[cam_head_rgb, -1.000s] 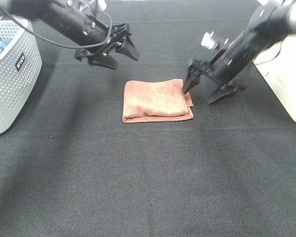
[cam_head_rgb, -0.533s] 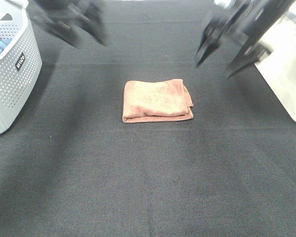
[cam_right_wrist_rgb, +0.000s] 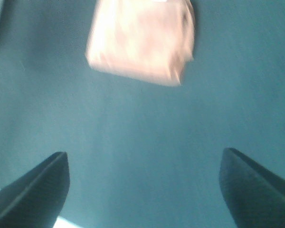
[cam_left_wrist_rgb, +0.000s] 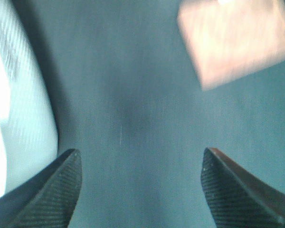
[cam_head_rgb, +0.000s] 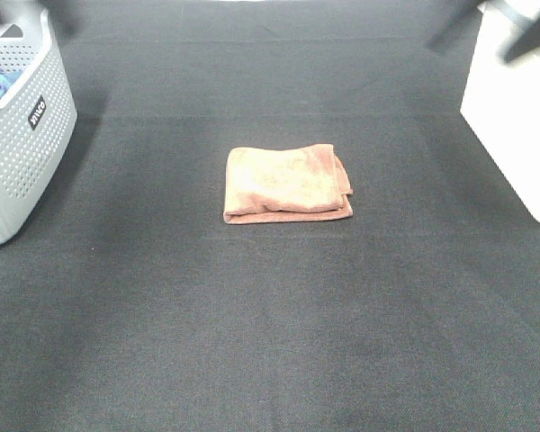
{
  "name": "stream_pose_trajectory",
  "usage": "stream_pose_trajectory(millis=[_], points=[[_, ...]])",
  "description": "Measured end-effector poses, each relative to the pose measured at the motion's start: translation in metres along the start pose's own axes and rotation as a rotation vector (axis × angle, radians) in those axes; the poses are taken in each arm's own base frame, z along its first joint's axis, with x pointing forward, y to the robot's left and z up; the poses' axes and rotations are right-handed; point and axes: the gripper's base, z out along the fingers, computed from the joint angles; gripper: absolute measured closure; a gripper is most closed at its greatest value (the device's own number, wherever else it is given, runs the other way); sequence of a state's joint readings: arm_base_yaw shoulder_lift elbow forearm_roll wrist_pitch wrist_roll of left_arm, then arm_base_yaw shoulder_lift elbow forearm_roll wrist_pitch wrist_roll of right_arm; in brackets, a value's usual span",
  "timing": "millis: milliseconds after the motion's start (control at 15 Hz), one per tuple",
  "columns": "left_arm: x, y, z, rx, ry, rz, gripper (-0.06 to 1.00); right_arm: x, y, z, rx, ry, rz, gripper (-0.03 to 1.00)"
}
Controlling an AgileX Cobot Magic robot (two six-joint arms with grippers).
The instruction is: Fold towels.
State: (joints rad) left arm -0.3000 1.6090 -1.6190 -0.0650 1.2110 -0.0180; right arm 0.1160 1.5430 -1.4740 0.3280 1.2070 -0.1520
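**Reddish-brown towel folded, arms gone**

Black worktop carries the folded towel at its middle. Beyond it, both arms have pulled away; left claw and right claw hang released, empty. Folding looks finished.

Dark cloth table, grey perforated basket, white bin.
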Motion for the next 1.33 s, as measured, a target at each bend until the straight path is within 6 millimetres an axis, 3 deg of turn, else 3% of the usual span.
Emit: stream_pose_trajectory(millis=[67,133,267,400,467,533,667,867,1067,1333], points=[[0.000,0.000,0.000,0.000,0.000,0.000,0.27,0.000,0.000,0.000,0.000,0.000,0.000,0.16],[0.033,0.001,-0.014,-0.002,0.020,-0.010,0.27,0.027,0.002,-0.011,0.030,0.012,0.013,0.16],[0.080,0.002,-0.026,-0.003,0.040,-0.016,0.27,0.074,0.004,-0.027,0.071,0.011,0.034,0.16],[0.127,0.003,-0.036,-0.003,0.019,-0.016,0.27,0.117,0.004,-0.031,0.098,0.001,0.039,0.16],[0.152,0.004,-0.036,-0.003,0.023,-0.017,0.27,0.149,0.006,-0.032,0.099,-0.012,0.046,0.16],[0.188,0.005,-0.039,0.000,0.011,-0.019,0.27,0.173,0.007,-0.033,0.101,-0.024,0.044,0.16],[0.233,0.006,-0.047,0.008,-0.056,-0.019,0.27,0.215,0.008,-0.035,0.111,-0.073,0.028,0.16],[0.285,0.006,-0.056,0.036,-0.204,-0.013,0.27,0.262,0.007,-0.043,0.161,-0.219,-0.024,0.16],[0.319,0.005,-0.058,0.067,-0.340,0.020,0.27,0.290,0.004,-0.048,0.226,-0.371,-0.070,0.16],[0.324,0.003,-0.056,0.073,-0.466,0.109,0.27,0.296,0.003,-0.047,0.237,-0.475,-0.087,0.16]])
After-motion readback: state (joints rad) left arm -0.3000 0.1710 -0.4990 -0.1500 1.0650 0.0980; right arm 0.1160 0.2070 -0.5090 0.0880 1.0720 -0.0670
